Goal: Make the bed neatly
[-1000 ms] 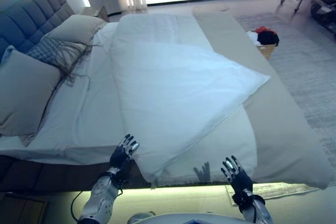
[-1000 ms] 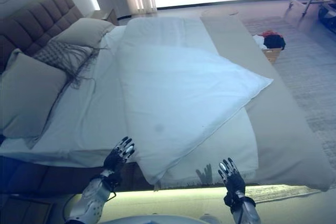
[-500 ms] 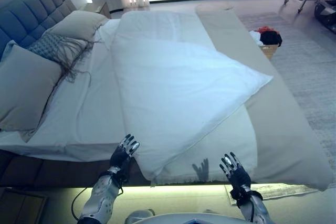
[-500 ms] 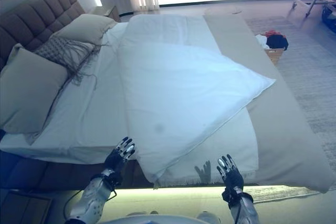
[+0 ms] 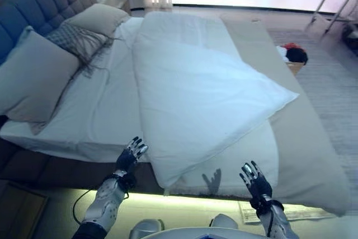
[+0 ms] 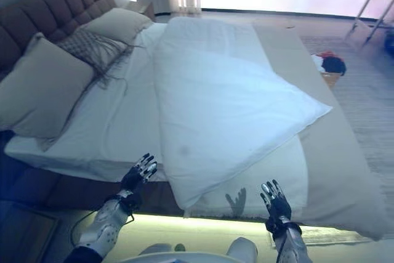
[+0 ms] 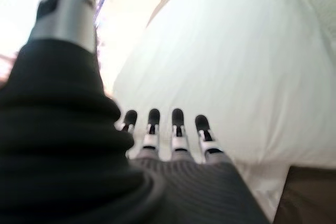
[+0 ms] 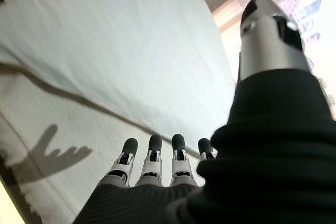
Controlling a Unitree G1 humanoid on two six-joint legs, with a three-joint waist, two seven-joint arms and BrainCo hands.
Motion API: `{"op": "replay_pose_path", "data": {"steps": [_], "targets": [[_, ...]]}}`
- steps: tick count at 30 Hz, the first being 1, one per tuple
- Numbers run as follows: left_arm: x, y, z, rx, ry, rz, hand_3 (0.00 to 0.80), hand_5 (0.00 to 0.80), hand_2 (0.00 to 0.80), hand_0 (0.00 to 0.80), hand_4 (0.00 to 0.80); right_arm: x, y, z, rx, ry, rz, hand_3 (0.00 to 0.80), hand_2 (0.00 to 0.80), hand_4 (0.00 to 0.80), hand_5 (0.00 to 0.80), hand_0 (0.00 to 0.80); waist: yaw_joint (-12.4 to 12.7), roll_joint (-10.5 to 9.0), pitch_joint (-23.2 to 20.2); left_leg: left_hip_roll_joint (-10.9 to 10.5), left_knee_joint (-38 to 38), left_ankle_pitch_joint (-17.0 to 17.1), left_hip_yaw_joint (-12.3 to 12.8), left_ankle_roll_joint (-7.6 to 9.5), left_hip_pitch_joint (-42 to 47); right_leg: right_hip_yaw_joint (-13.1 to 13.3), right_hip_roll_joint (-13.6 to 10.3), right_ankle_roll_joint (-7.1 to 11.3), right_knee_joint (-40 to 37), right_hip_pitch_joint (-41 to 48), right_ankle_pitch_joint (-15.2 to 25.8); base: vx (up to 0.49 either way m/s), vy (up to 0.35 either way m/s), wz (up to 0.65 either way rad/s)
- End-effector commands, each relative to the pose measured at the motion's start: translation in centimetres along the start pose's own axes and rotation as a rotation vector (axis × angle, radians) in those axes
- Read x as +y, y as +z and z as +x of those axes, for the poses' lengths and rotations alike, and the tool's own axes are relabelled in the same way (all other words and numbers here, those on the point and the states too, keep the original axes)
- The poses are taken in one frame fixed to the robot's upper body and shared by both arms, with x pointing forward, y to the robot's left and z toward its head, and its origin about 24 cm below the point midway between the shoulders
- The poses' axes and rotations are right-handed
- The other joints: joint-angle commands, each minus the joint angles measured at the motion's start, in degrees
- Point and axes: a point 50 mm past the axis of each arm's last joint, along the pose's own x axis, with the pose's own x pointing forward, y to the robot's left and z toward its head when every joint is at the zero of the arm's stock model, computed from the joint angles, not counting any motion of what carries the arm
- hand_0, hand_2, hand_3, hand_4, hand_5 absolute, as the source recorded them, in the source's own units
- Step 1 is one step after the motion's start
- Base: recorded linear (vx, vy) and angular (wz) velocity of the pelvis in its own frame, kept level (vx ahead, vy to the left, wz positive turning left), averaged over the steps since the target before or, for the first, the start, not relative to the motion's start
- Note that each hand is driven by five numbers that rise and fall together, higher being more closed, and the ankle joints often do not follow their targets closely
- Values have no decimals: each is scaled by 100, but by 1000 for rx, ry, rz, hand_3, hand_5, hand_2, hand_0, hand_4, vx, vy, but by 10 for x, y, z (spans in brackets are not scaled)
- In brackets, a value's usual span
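Diagonally folded duvet, corner pointing toward bed's right edge.

Duvet: white cloth, matt, smooth with soft creases, just ahead of both hands
Sheet: white cloth, matt, lightly wrinkled, beyond the left hand
Pillows: beige cloth, matt
Throw: grey woven cloth, fringed
Headboard: tufted upholstery, matt
Bed runner: beige cloth, matt, beyond the right hand
Rug: grey, rough weave
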Motion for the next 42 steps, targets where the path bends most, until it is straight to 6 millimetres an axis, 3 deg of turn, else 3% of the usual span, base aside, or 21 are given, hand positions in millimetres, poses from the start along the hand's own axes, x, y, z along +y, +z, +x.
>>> {"op": "replay_pose_path", "data": {"steps": [1, 7, 12, 17, 21, 25, 27, 30, 32, 35, 37, 38, 42], "targets": [[-8, 31, 2, -123, -66, 28, 0, 0, 0, 0, 0, 12, 10, 10, -60, 21, 60, 0, 0, 0, 0, 0, 28, -282, 123, -363, -69, -660, -337, 375, 573, -55, 163, -3, -1367, -6, 2093, 156, -100, 6], [-3, 22, -8, -102, -57, 39, 0, 0, 0, 0, 0, 0, -7, -5, -24, 8, 79, 0, 0, 0, 0, 0, 34, -410, 67, -362, 9, -809, -193, 450, 634, -72, 87, 98, -999, 155, 2245, 129, -93, 12], [2, 17, -15, -105, -28, 34, 0, 0, 0, 0, 0, 1, -7, -6, -21, 51, 61, 0, 0, 0, 0, 0, 81, -335, 24, -325, 215, -851, -69, 487, 611, -233, 219, -47, -690, 379, 1736, 92, -99, -1], [8, 12, -19, -95, -33, 22, 0, 0, 0, 0, 0, 6, -6, -4, -6, 67, 36, 0, 0, 0, 0, 0, 35, -267, -39, -265, 433, -937, 34, 390, 644, -266, 377, -129, -673, 393, 1649, 150, -161, -3], [9, 9, -19, -83, -31, 14, 0, 0, 0, 0, 0, -3, -10, -7, 24, 35, 33, 0, 0, 0, 0, 0, -32, -230, -100, -143, 639, -933, 87, 293, 572, -241, 588, -273, -693, 526, 1218, 124, -203, 0], [6, 5, -23, -76, -30, -9, 0, 0, 0, 0, 0, -11, -7, -12, 19, 36, 23, 0, 0, 0, 0, 0, -45, -250, -108, 6, 1294, -1092, 247, 96, 447, -386, 751, -532, -720, 778, 773, 80, -230, -5], [3, 2, -23, -70, -36, -20, 0, 0, 0, 0, 0, -14, -2, -12, 10, 30, 1, 0, 0, 0, 0, 0, -40, -223, -61, 102, 1950, -781, 242, -89, 118, -458, 795, -714, -687, 867, 591, 27, -171, -9], [-7, -2, -24, -66, -76, -24, 0, 0, 0, 0, 0, -17, 10, -11, -17, 18, -4, 0, 0, 0, 0, 0, -42, -124, 67, 561, 2379, 55, 266, -414, -446, -560, 888, -932, -735, 1090, 448, -36, -79, -8], [-8, 1, -21, -81, -90, -24, 0, 0, 0, 0, 0, -15, 17, -7, -39, 28, 3, 0, 0, 0, 0, 0, -44, -42, 143, 808, 1899, 394, 196, -493, -547, -501, 1001, -967, -817, 1194, 364, 1, -6, 0], [-9, 5, -16, -88, -93, -24, 0, 0, 0, 0, 0, -11, 19, -2, -41, 10, 15, 0, 0, 0, 0, 0, -14, 74, 134, 898, 895, 666, 22, -505, -501, -395, 1145, -960, -871, 1218, 275, 55, 57, 20], [-13, 4, -14, -85, -103, -21, 0, 0, 0, 0, 0, -9, 17, -2, -29, 3, 22, 0, 0, 0, 0, 0, 36, 155, 56, 986, 151, 1018, -157, -644, -449, -353, 1258, -955, -941, 1247, 240, 137, 99, 28], [-16, 1, -15, -78, -104, -26, 0, 0, 0, 0, 0, -9, 13, -5, -24, -1, 22, 0, 0, 0, 0, 0, 65, 222, 34, 1118, -176, 1321, -188, -793, -460, -332, 1315, -956, -986, 1324, 190, 186, 117, 20], [-18, -6, -17, -63, -93, -43, 0, 0, 0, 0, 0, -10, 11, -10, -26, 8, 9, 0, 0, 0, 0, 0, 115, 333, 47, 1386, -457, 1766, -111, -992, -632, -386, 1302, -988, -980, 1508, 27, 152, 116, 14]]}}
